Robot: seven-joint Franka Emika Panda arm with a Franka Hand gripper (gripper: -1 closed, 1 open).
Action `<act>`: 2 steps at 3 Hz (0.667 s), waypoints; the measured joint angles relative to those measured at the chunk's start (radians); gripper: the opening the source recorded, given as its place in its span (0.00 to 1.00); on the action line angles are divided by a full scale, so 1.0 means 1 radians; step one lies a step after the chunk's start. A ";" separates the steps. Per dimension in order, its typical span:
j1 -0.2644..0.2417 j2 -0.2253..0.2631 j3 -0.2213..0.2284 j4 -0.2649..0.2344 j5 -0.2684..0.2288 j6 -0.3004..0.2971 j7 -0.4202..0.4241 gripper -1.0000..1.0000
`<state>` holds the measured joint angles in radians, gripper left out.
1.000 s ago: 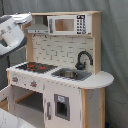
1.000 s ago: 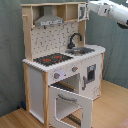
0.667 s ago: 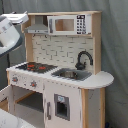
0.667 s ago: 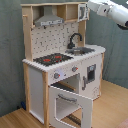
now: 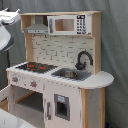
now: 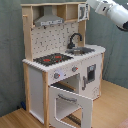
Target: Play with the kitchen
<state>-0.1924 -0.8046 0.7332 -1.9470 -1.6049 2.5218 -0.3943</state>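
Second exterior view shows the kitchen (image 6: pixel 62 65) standing on a wooden floor (image 6: pixel 107 107), one oven door (image 6: pixel 70 105) hanging open; first exterior view shows one microwave (image 5: pixel 67 24). One faucet (image 6: pixel 74 40). Whether the tool is apart: cannot tell

No legible text, brand or number was found on the pale-wood and white toy play kitchen (image 5: pixel 60 75) in either exterior view; microwave keypad markings were unreadable.

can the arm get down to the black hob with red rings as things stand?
Probably yes. The white arm sits up at the pale-wood toy kitchen's top shelf level, and the black hob with red rings lies bare, though the grey hood overhangs it.
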 joint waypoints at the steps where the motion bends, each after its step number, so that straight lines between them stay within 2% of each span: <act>1: -0.009 0.001 0.046 0.020 -0.002 -0.089 0.049 1.00; 2: -0.024 0.000 0.091 0.026 -0.012 -0.178 0.129 1.00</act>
<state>-0.2167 -0.8043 0.8241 -1.9212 -1.6170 2.3434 -0.2651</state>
